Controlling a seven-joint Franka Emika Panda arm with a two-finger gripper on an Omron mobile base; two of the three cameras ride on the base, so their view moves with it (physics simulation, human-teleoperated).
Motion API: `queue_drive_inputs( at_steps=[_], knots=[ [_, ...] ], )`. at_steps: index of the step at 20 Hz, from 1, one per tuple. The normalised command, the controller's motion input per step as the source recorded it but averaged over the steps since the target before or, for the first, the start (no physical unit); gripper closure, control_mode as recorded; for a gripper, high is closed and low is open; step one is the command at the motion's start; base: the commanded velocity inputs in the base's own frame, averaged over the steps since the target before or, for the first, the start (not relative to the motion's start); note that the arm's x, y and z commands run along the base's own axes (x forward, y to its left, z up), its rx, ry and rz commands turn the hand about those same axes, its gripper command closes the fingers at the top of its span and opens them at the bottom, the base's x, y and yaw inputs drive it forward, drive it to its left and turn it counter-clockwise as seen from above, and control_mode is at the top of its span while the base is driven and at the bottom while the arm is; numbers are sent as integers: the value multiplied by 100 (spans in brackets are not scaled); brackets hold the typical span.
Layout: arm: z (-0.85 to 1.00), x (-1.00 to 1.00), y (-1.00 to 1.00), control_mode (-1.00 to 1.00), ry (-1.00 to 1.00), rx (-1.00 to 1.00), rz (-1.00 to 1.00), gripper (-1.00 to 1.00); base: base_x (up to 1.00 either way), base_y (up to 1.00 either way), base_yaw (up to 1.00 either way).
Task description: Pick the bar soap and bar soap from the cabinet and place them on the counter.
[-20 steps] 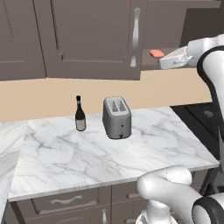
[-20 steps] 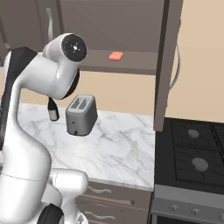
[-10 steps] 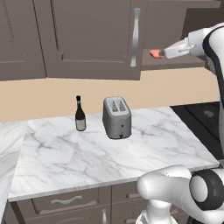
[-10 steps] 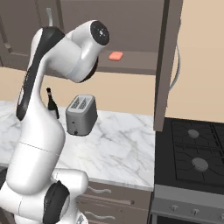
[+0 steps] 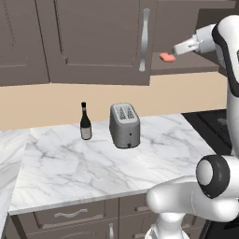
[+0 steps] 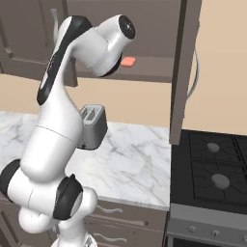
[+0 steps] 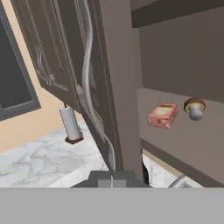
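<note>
step: reach for soap (image 7: 162, 115) | place: cabinet (image 7: 183, 131) shelf, near front edge, beside mushroom (image 7: 194, 108) | jaws: shut, empty | advice: open before closing in, clear door (image 7: 109, 78)

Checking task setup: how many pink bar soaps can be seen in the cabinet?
1: a small flat salmon-pink bar soap on the open dark cabinet shelf, beside a mushroom with a brown cap and pale stem. A second may be hidden.

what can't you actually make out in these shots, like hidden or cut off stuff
- Second bar soap: one bar soap lies on the cabinet shelf beside a mushroom; the right edge cuts off the rest of the shelf in the hand view.
- Pincer tips: in the right base view the arm covers them.
- Bottle label: too small in the left base view.
</note>
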Motion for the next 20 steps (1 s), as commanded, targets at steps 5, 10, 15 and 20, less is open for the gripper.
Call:
queue_drive_inputs(
  at_steps=[5, 10, 15, 20],
  knots=[
    [-2, 44, 0, -100, -2, 0, 7, 100, 0, 0, 0],
    [-6, 31, 0, -100, -7, 0, 10, 100, 0, 0, 0],
    [-13, 22, 4, -100, -8, 0, 11, 100, 0, 0, 0],
    [-12, 23, 15, -100, -3, 0, 12, 100, 0, 0, 0]
  ],
)
